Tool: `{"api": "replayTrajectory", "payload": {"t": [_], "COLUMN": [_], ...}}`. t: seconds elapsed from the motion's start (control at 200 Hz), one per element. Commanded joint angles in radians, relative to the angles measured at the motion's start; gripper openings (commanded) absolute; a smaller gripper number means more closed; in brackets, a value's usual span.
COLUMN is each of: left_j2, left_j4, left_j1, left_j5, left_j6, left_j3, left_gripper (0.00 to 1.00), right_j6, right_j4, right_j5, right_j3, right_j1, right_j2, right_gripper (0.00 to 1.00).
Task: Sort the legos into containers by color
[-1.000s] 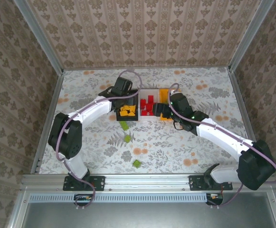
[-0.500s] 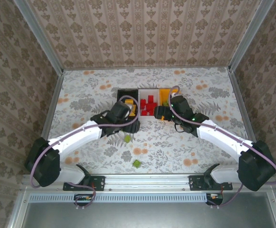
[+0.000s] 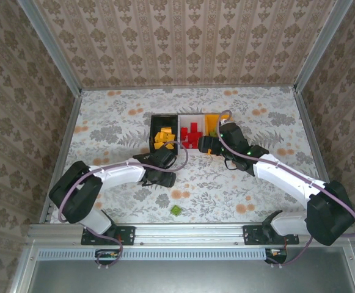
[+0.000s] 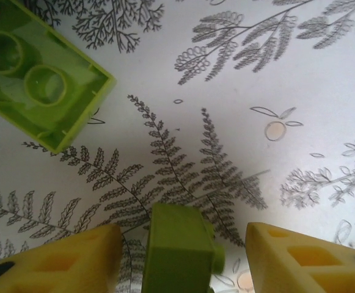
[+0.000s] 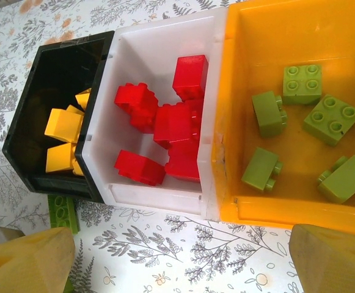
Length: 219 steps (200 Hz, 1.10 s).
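My left gripper (image 3: 164, 176) is low over the table, in front of the containers. Its yellow fingers stand on either side of a small green lego (image 4: 178, 251), with a gap showing on the right side, so it is open (image 4: 180, 239). A second green lego (image 4: 38, 78) lies just beyond. Another green lego (image 3: 176, 210) rests near the table's front edge. The black bin (image 5: 58, 79) holds yellow legos, the white bin (image 5: 146, 55) red ones, and the orange bin (image 5: 256, 36) several green ones. My right gripper (image 5: 183, 268) hovers open before the bins, with nothing between its fingers.
One green lego (image 5: 61, 211) lies on the table against the black bin's near wall. The floral tablecloth (image 3: 256, 122) is fenced by patterned walls and a metal rail (image 3: 189, 230) along the front.
My left arm has swung back from above the black bin and dropped to the table over a green lego. Its jaws widened, then narrowed. The right arm has not moved.
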<state>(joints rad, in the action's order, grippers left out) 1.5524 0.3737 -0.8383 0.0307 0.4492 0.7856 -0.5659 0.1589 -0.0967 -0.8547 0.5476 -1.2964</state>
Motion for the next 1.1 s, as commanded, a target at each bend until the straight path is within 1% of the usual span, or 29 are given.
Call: {"api": "replayTrajectory", "payload": {"t": [0.0, 0.205, 0.325, 0.445, 0.52, 0.635, 0.7, 0.81, 0.94, 1.04, 1.09], "left_j2": [0.009, -0.037, -0.071, -0.052, 0.001, 0.131, 0.208, 0.332, 0.460, 0.547, 0.580], "left_j4": [-0.013, 0.013, 0.029, -0.004, -0.034, -0.071, -0.099, -0.147, -0.193, -0.173, -0.156], "left_j1": [-0.005, -0.017, -0.045, -0.050, -0.051, -0.046, -0.035, -0.016, -0.001, 0.000, -0.001], "left_j5": [0.012, 0.017, 0.016, -0.016, -0.034, -0.047, -0.075, -0.118, -0.184, -0.200, -0.200], "left_j6": [-0.001, 0.002, 0.000, -0.017, -0.042, -0.088, -0.103, -0.111, -0.094, -0.083, -0.082], "left_j3": [0.007, 0.020, 0.081, 0.207, 0.316, 0.496, 0.585, 0.720, 0.849, 0.947, 0.989], "left_gripper": [0.45, 0.22, 0.18, 0.18, 0.19, 0.20, 0.20, 0.21, 0.22, 0.24, 0.28], "right_j6": [-0.014, -0.024, -0.031, -0.047, -0.066, -0.092, -0.100, -0.101, -0.095, -0.094, -0.091], "right_j4": [0.008, 0.018, 0.034, 0.051, 0.073, 0.108, 0.125, 0.153, 0.186, 0.193, 0.195], "right_j5": [-0.006, -0.016, -0.047, -0.090, -0.130, -0.181, -0.201, -0.212, -0.212, -0.209, -0.205], "right_j3": [-0.004, -0.002, 0.014, 0.054, 0.080, 0.126, 0.151, 0.173, 0.182, 0.192, 0.194], "right_j1": [-0.008, -0.012, -0.018, -0.030, -0.043, -0.067, -0.078, -0.093, -0.101, -0.105, -0.106], "right_j2": [0.032, 0.052, 0.080, 0.124, 0.156, 0.225, 0.269, 0.328, 0.358, 0.375, 0.379], "right_gripper": [0.92, 0.92, 0.92, 0.92, 0.92, 0.92, 0.92, 0.92, 0.93, 0.93, 0.92]}}
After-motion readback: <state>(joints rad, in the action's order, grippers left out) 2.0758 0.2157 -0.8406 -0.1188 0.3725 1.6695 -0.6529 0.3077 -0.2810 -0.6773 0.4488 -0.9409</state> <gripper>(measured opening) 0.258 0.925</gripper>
